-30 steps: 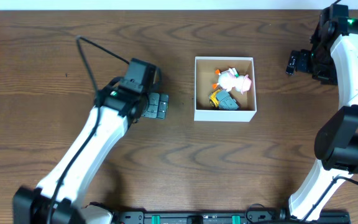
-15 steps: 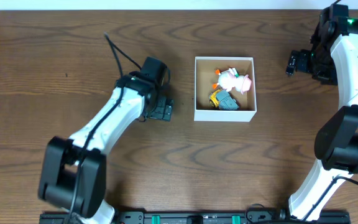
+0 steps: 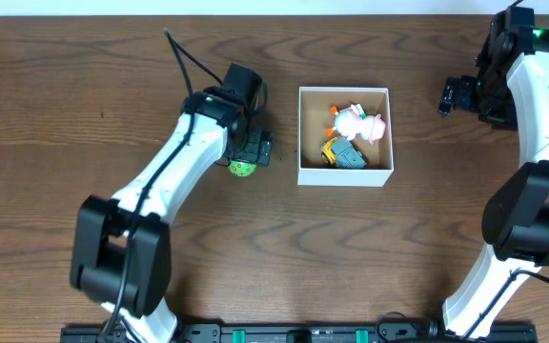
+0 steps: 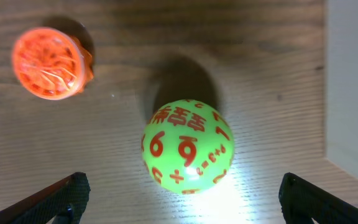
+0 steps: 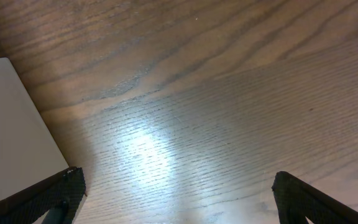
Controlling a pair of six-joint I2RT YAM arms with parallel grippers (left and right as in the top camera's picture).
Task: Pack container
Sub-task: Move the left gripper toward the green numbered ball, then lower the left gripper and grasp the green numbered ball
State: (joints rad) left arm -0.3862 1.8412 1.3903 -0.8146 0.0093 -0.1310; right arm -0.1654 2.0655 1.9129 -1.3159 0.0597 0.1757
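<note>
Left jaws apart over green numbered ball (image 4: 188,147) on bench (image 4: 260,56), beside container (image 3: 344,175); right jaws apart, beyond container's far side

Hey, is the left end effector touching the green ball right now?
Apart. The left wrist view shows the ball lying between the left end effector fingers, with bare wood on both sides.

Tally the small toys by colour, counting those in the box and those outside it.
Green numbered ball: 1
Orange round toy: 1
White and pink toy, in the container: 1
Yellow and grey toy, in the container: 1
Total: 4
</note>
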